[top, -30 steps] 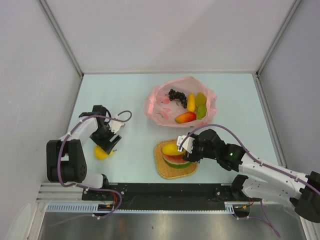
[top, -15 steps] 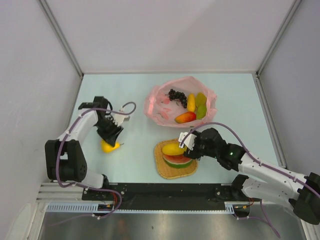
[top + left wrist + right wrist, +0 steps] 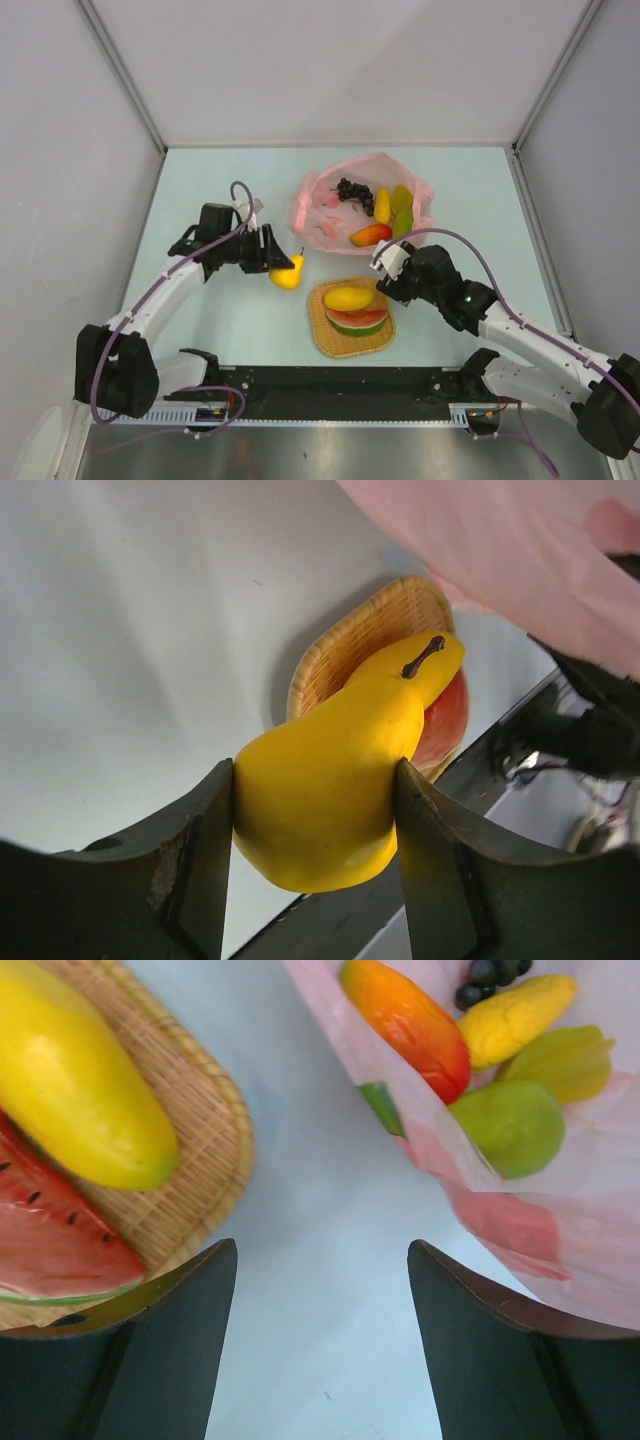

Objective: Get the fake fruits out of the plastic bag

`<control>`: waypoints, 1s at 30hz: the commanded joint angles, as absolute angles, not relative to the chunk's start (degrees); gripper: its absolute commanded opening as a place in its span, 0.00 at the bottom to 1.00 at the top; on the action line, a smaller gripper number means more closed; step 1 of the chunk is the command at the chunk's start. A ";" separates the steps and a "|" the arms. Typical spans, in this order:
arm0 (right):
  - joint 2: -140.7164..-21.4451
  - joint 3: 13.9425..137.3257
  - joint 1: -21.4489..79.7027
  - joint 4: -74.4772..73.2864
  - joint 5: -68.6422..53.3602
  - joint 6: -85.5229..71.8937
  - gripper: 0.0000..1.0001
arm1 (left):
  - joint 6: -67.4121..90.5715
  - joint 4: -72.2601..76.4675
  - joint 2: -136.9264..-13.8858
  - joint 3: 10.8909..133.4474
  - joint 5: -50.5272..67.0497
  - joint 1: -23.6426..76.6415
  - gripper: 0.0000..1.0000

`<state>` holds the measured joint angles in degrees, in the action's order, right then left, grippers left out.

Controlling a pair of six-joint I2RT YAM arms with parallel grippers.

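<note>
My left gripper (image 3: 278, 262) is shut on a yellow pear-shaped fruit (image 3: 288, 275) with a dark stem, held just left of the woven tray (image 3: 322, 338). In the left wrist view the fruit (image 3: 330, 790) sits between both fingers. The tray holds a yellow mango (image 3: 349, 297) and a watermelon slice (image 3: 357, 322). The pink plastic bag (image 3: 312, 205) lies open behind it with grapes (image 3: 352, 190), a yellow fruit (image 3: 382, 204), a green fruit (image 3: 402, 215) and a red-orange fruit (image 3: 371, 235). My right gripper (image 3: 383, 279) is open and empty between tray and bag (image 3: 500, 1220).
Grey walls enclose the light blue table on three sides. In the right wrist view the tray's edge (image 3: 215, 1150) is at the left and the red-orange fruit (image 3: 410, 1020) and the green pear (image 3: 510, 1125) lie in the bag at the upper right.
My left arm has carried the yellow pear-shaped fruit from the table's left side rightward to beside the tray. My right gripper has drawn back from the mango on the tray toward the bag.
</note>
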<state>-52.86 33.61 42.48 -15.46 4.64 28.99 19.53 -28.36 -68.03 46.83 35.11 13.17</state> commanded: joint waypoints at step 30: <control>-49.84 32.70 38.59 -11.34 1.67 30.41 0.73 | 50.89 -6.23 -83.23 36.38 34.02 23.73 0.00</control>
